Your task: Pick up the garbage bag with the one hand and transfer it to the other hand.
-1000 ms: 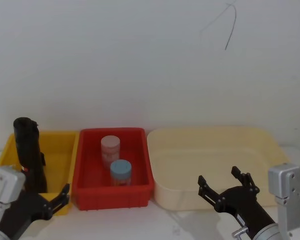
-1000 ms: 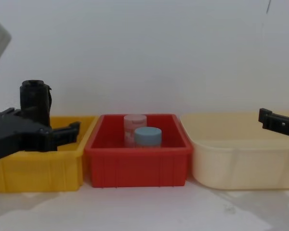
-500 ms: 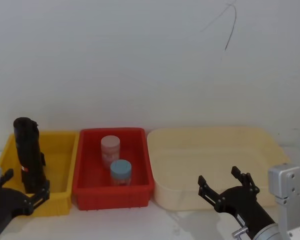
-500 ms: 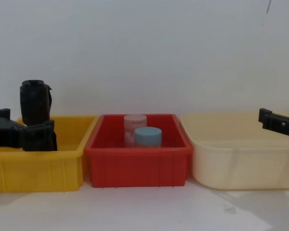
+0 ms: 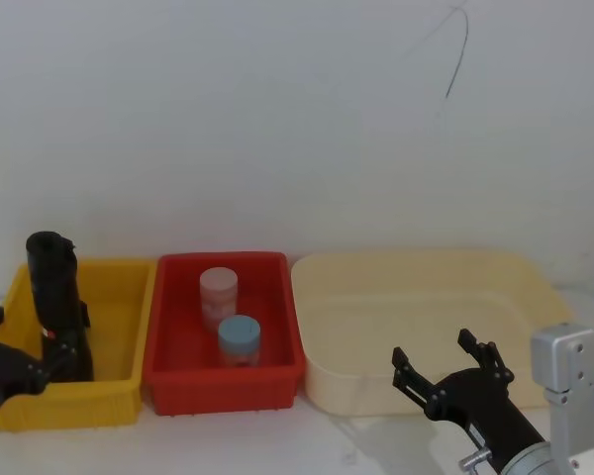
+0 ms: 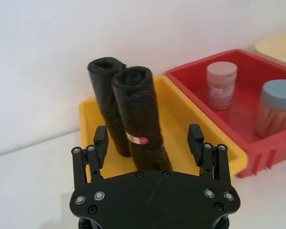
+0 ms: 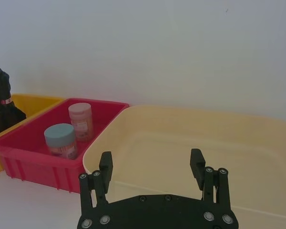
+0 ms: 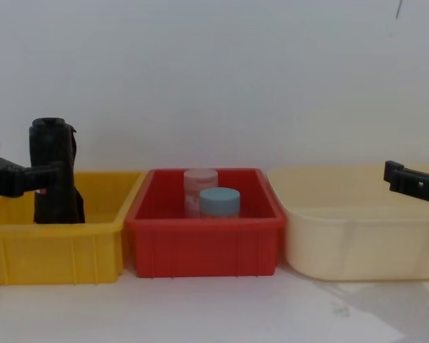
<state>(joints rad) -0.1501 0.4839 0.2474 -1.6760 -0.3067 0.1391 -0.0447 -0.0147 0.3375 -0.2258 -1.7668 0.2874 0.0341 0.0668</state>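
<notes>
Left gripper (image 6: 148, 137), fingers spread, faces the garbage bag (image 6: 105, 90) in the far-left yellow bin (image 6: 178, 112); right gripper (image 7: 151, 164) idles released, near right.

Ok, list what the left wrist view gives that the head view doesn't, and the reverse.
Left wrist view, not head view: two separate black rolls stand in the yellow bin, with the plain garbage bag behind the roll with the red mark.
Head view, not left wrist view: the right claw, open, in front of the whole cream tray. In this view the rolls merge into one dark shape.
Both: the open left claw near the yellow bin, the red bin, the pink-lidded jar and the blue-lidded jar.
</notes>
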